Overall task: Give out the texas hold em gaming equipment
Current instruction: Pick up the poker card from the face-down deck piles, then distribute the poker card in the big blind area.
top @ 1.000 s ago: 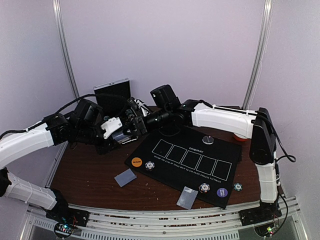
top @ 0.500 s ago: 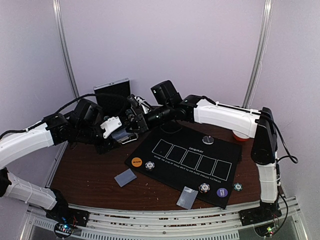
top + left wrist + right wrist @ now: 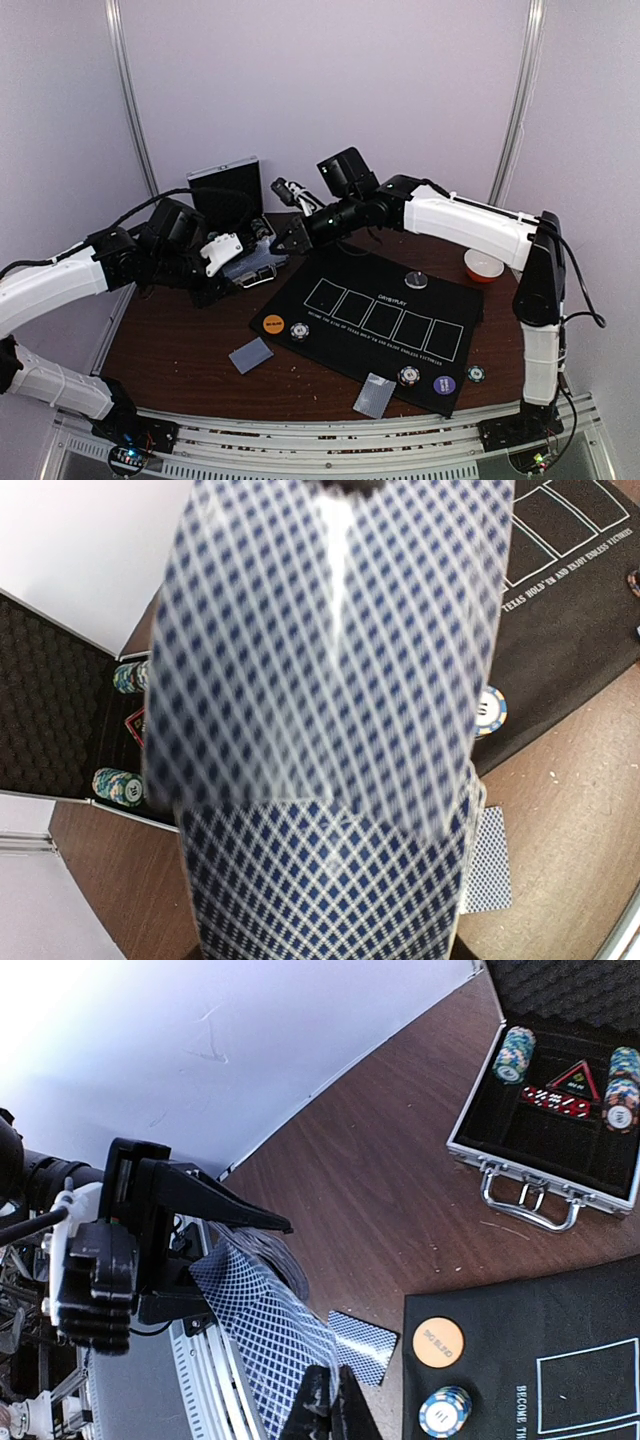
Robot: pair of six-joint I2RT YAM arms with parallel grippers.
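My left gripper (image 3: 248,264) is shut on a deck of blue-diamond-backed playing cards (image 3: 330,880), held above the table's back left; the deck hides its fingers in the left wrist view. My right gripper (image 3: 335,1407) is shut on the edge of a single card (image 3: 265,1335), half drawn off the deck and blurred. In the top view the right gripper (image 3: 287,237) sits just right of the deck. An orange button (image 3: 273,324) and a striped chip (image 3: 299,330) lie on the mat's left corner. A purple button (image 3: 443,384) and another chip (image 3: 408,376) lie near its front.
The black mat (image 3: 345,272) covers the table's right half, with a dark silver button (image 3: 416,280) at its back. Loose cards (image 3: 251,355) (image 3: 375,395) lie near the front edge. An open chip case (image 3: 555,1110) stands at back left. An orange-and-white bowl (image 3: 484,265) sits at right.
The right gripper closed on the top card at the deck, then drew back up and to the right with it. The left arm has barely moved.
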